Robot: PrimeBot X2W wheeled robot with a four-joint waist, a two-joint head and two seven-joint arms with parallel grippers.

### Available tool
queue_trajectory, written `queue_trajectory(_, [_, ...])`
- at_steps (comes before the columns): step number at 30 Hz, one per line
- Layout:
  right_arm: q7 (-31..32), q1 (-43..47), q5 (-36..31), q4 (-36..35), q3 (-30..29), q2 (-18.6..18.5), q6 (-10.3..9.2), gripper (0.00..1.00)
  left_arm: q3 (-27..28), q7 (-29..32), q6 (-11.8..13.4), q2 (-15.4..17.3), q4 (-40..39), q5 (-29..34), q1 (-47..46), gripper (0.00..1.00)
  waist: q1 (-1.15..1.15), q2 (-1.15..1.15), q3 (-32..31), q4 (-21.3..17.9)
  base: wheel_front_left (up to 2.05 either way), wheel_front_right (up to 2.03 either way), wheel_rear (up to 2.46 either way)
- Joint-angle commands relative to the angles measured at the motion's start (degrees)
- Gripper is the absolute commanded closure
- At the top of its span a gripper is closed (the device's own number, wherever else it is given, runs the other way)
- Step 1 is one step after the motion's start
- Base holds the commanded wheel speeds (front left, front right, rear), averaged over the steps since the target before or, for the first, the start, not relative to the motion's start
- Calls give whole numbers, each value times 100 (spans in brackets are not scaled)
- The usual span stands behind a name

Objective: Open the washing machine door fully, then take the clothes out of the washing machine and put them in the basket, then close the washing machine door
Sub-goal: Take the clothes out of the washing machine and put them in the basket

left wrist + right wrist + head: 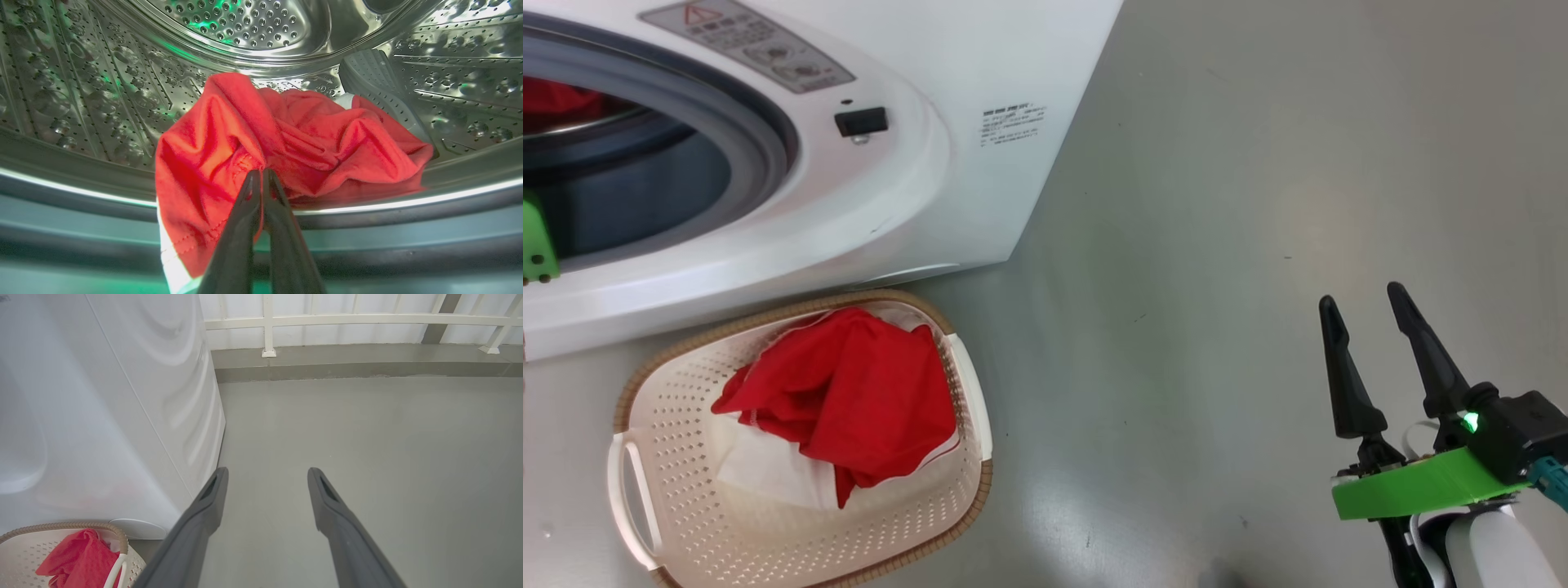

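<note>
One red garment (849, 392) lies in the basket (678, 392) before the washing machine (980, 49). Inside its drum (245, 24) the left fingers (249, 212) pinch a second garment (327, 139); the right fingers (212, 498) spread empty. Door-closing remains.

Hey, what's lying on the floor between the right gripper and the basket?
Nothing. In the head view, the stretch of grey floor between the open right gripper and the basket, which holds a red garment, is bare.
</note>
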Motion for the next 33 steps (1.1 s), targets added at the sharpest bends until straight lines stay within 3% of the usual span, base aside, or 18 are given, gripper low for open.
queue_trajectory(1, [-36,-70,5,-137,115,-33,36,0,49,-37,42,334,-73,48,-70,100,0,0,-11,7,0,0,0])
queue_trajectory(8, [-36,-73,7,-126,77,-32,36,0,129,-79,-78,220,-284,-160,-30,100,0,0,-66,80,0,0,0])
queue_trajectory(20, [-36,22,-41,-108,-109,-51,36,0,763,-84,-441,-468,-2389,-767,1210,100,0,0,-462,443,0,0,0])
queue_trajectory(33, [-36,265,-80,-77,-235,-88,36,0,1439,-85,-806,-1099,-3986,-683,2337,100,0,0,-845,736,0,0,0])
